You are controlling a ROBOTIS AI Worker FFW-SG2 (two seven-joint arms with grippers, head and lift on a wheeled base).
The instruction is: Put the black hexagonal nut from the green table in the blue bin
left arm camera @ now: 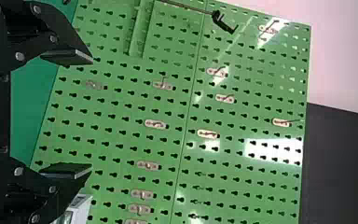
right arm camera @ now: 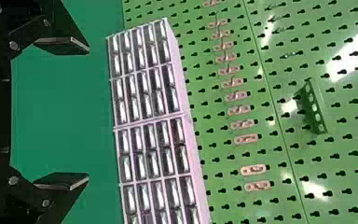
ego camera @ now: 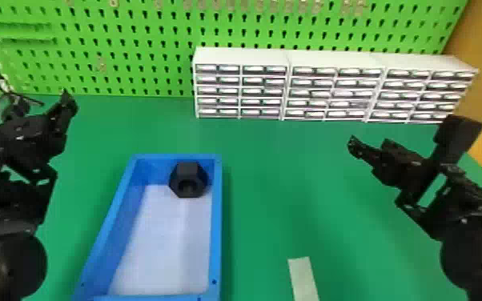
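Apparently our job is down to leaving things well alone, since the nut (ego camera: 188, 176) is already in the bin (ego camera: 217, 224) and neither hand is needed there. On the left, we would draw the left gripper (left arm camera: 92, 114) back gently, clear of the bin's left wall, so that no knuckle catches the rim and drags the nut's tray along. Its two fingers are spread wide with nothing between them. In the middle, we need no push or regrip: the nut sits down inside, its hole turned towards us, and a nudge would gain nothing. On the right, we would ease the right gripper (right arm camera: 88, 114) away over the green table (ego camera: 276, 180), low speed, mindful of the drawers (ego camera: 332, 94) beyond; its fingers are also well apart and empty. As for where things lie, the left gripper is out past the bin's left side, so the nut is to its right and nearer us. The nut rests in the bin's far right corner, close to both walls, though we cannot tell whether it touches them. The right gripper is well apart, with the nut off to its left.
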